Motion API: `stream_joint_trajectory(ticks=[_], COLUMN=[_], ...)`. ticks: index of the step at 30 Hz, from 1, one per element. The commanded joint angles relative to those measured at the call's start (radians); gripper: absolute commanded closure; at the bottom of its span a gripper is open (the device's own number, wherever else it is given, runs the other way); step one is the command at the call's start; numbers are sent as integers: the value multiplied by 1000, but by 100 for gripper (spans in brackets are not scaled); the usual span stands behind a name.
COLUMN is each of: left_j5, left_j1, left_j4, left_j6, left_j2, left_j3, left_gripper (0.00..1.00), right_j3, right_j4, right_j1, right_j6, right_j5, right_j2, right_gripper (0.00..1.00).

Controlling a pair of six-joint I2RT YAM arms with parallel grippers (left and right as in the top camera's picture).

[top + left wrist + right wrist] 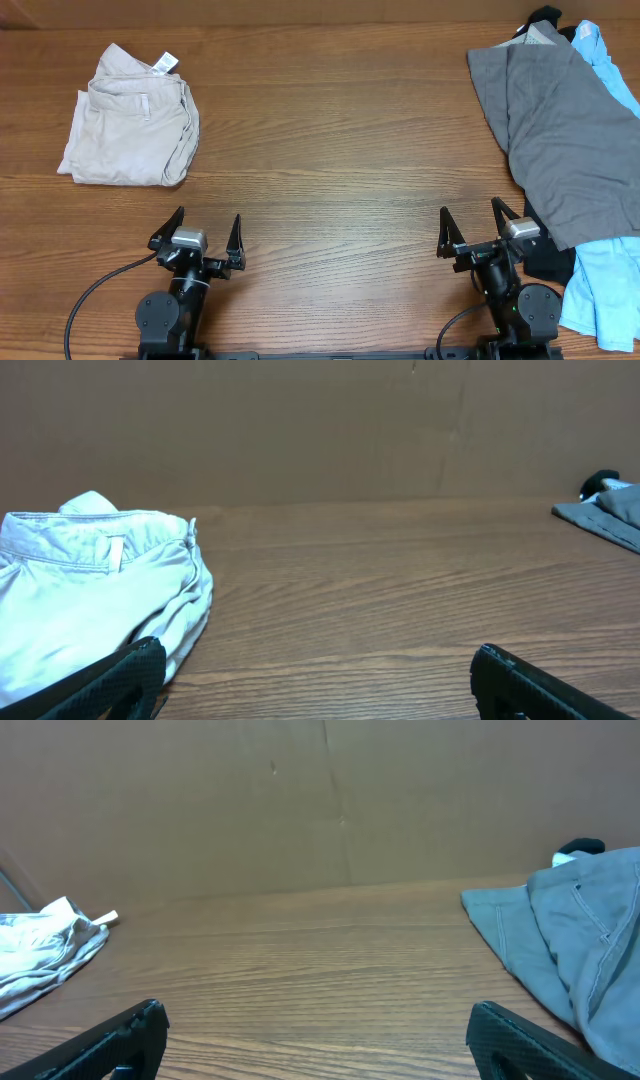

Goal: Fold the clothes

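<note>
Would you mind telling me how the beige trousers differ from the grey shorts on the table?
The beige trousers are folded into a compact bundle; the grey shorts lie spread out, unfolded. The trousers sit alone at the left; the shorts at the right overlap a light-blue shirt. The trousers show a white tag; the shorts show none. Both are plain cloth resting on the wooden table.

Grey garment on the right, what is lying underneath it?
Under the grey garment, light-blue cloth pokes out at its far and near ends, and black fabric shows at its near edge. How far they run beneath it is covered.
</note>
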Motion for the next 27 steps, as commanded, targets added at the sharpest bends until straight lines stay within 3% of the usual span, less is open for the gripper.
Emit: stream_joint_trajectory(ticks=[1,27], left_j5=[-14,-22], left_j1=[7,6], left_j4=[0,0], left_j6=[16,16], left_j2=[-10,-10], left_j3=[-6,-6], left_gripper=[0,0], right_j3=[-10,-10], right_j4=[3,4], right_j1=[-2,-2], right_j6=[0,0], right_j5=[7,6], right_j2=[-12,-12], right_gripper=[0,0])
